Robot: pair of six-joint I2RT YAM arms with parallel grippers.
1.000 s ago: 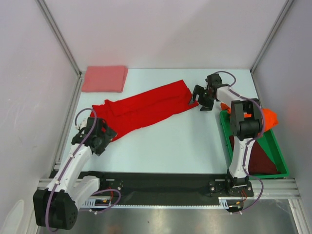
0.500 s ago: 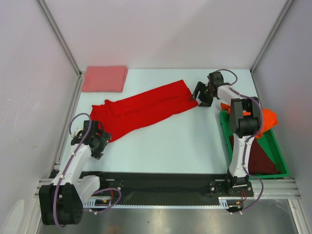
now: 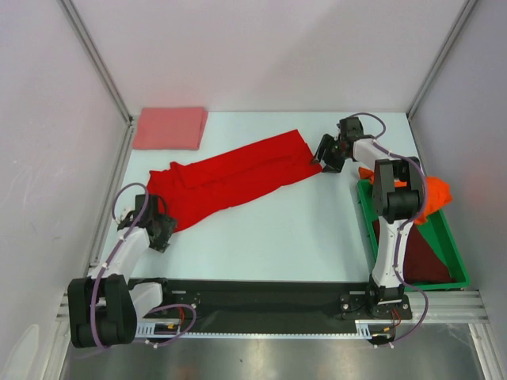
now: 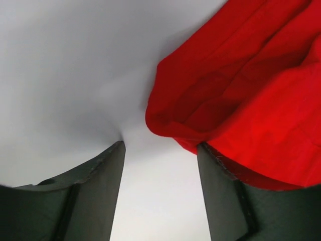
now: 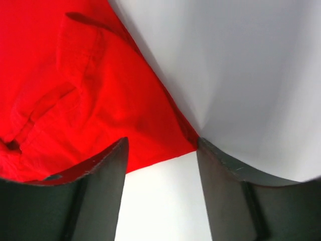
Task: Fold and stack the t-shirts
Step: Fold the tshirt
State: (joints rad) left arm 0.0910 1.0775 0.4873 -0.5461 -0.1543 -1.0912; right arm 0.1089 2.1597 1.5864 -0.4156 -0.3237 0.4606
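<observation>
A bright red t-shirt [image 3: 230, 178] lies stretched out diagonally across the table. My left gripper [image 3: 161, 227] sits low at its near-left end, open. In the left wrist view the red cloth's corner reaches in between the fingertips, up to the right one. My right gripper [image 3: 317, 157] is at the shirt's far-right corner, open. In the right wrist view the red corner [image 5: 75, 90] reaches to the line of the fingertips. A folded salmon-pink t-shirt [image 3: 169, 128] lies at the back left. An orange t-shirt [image 3: 434, 192] and a dark maroon one [image 3: 424, 261] are in the bin.
A green plastic bin [image 3: 420, 286] stands along the table's right side, beside the right arm. Metal frame posts and white walls close in the table on the left, back and right. A black rail runs along the near edge.
My left arm has drawn back toward the near-left edge, and its gripper now sits just below the shirt's end. The right gripper has shifted slightly toward the back at the shirt's corner.
</observation>
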